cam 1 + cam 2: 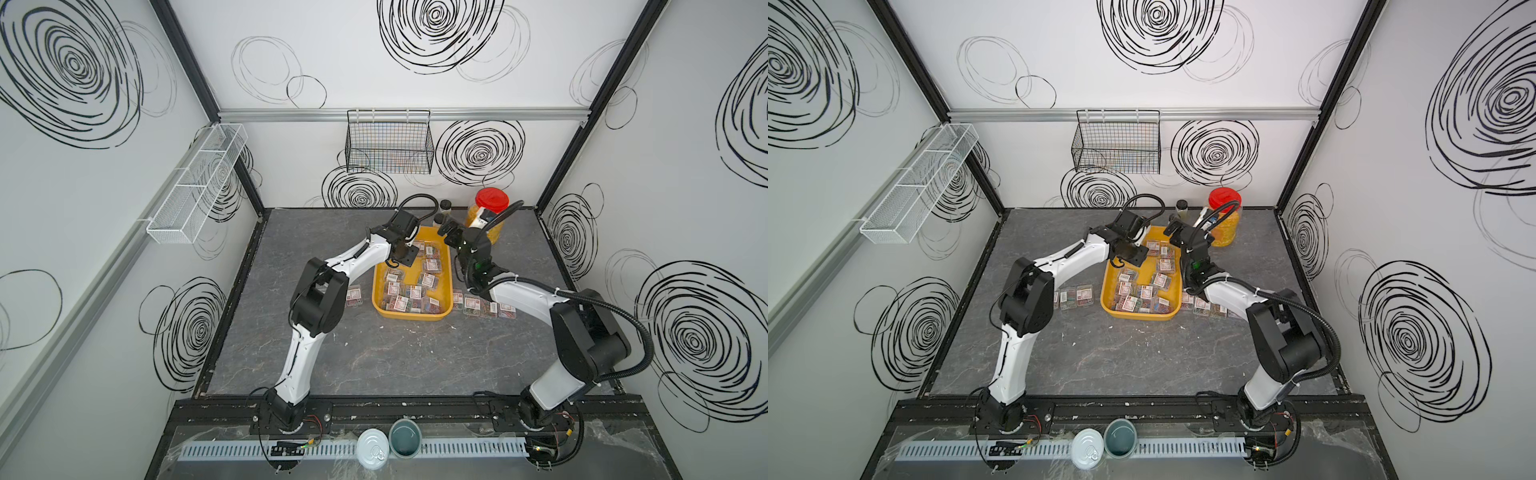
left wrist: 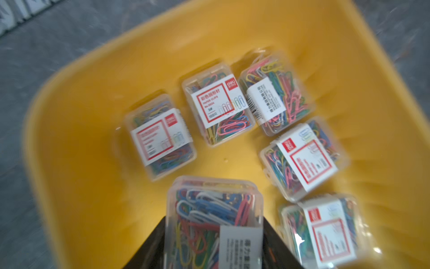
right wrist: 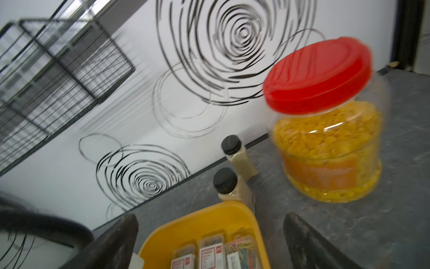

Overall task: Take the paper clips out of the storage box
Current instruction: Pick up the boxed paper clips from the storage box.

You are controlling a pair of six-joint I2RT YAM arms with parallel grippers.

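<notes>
While a few cases of paper clips (image 1: 354, 296) are lying on the worktop (image 1: 374, 365) left of the storage box (image 1: 409, 316), I am gripping one case (image 2: 209, 209) in my left tool (image 2: 214, 219), its fingers pressing on both sides, over the box's far end, where more cases are lying loose. My right tool (image 3: 209, 235) is hovering wide and empty over the box's far right corner. Further cases (image 1: 484, 308) are sitting on the worktop just right of the box.
</notes>
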